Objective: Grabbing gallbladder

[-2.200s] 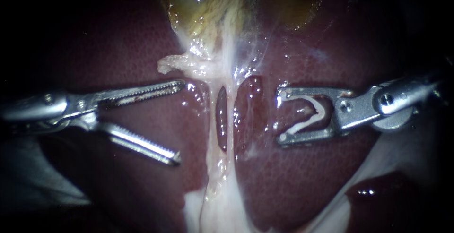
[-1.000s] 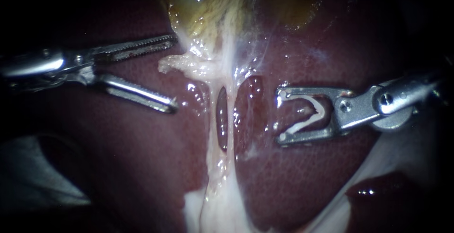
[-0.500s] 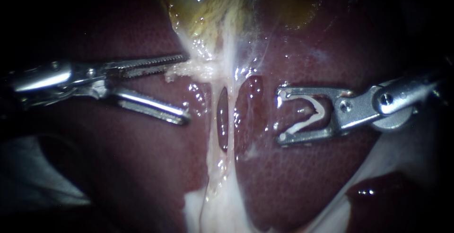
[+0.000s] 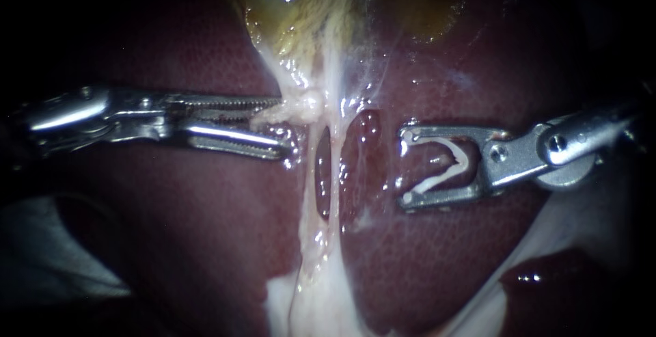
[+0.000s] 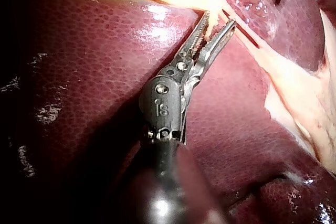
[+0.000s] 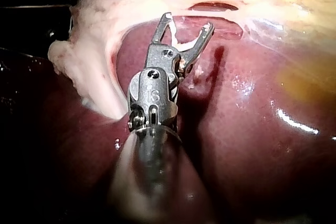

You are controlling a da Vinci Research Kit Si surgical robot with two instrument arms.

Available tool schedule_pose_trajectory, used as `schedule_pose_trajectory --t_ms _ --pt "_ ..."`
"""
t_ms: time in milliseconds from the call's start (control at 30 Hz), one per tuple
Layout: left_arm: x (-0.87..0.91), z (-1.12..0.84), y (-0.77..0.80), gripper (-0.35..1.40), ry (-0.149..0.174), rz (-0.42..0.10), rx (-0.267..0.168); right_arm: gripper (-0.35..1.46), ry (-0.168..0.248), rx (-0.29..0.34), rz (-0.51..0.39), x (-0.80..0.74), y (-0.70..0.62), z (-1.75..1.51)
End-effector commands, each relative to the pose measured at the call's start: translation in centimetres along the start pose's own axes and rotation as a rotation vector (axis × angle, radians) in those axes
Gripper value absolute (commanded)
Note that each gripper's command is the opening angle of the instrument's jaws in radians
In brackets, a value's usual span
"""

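Your left instrument (image 4: 283,126) has swung up and in toward the midline. Its jaws have narrowed from a wide spread to a thin gap and now have the pale flap (image 4: 304,106) between them, not yet pinched, near their tips. The gallbladder (image 4: 294,16) lies just beyond those tips, joined to the flap. The flap is not yet gripped, so close the jaws before you pull. Your right instrument (image 4: 404,166) has not moved; its jaws stand wide, carrying a white clip (image 4: 447,165).

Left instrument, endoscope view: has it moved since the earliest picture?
Yes. The left instrument has shifted up and toward the unmoved right instrument holding a clip. Its tip is now at the pale tissue flap below the gallbladder.
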Motion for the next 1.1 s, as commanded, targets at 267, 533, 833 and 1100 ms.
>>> schedule_pose_trajectory --t_ms 267,533,833,1100 --pt "0.06 -0.08 0.01 -0.21 0.000 -0.026 0.008 0.50 0.000 0.000 0.000 0.00 0.00 0.00" --pt "0.16 -0.17 0.07 -0.35 -0.004 -0.079 0.005 0.50 0.000 0.000 0.000 0.00 0.00 0.00" --pt "0.31 -0.36 0.17 -0.35 -0.013 -0.135 -0.001 0.50 0.000 0.000 0.000 0.00 0.00 0.00" --pt "0.60 -0.71 0.09 -0.35 -0.012 -0.159 0.013 0.50 0.000 0.001 0.000 0.00 0.00 0.00"
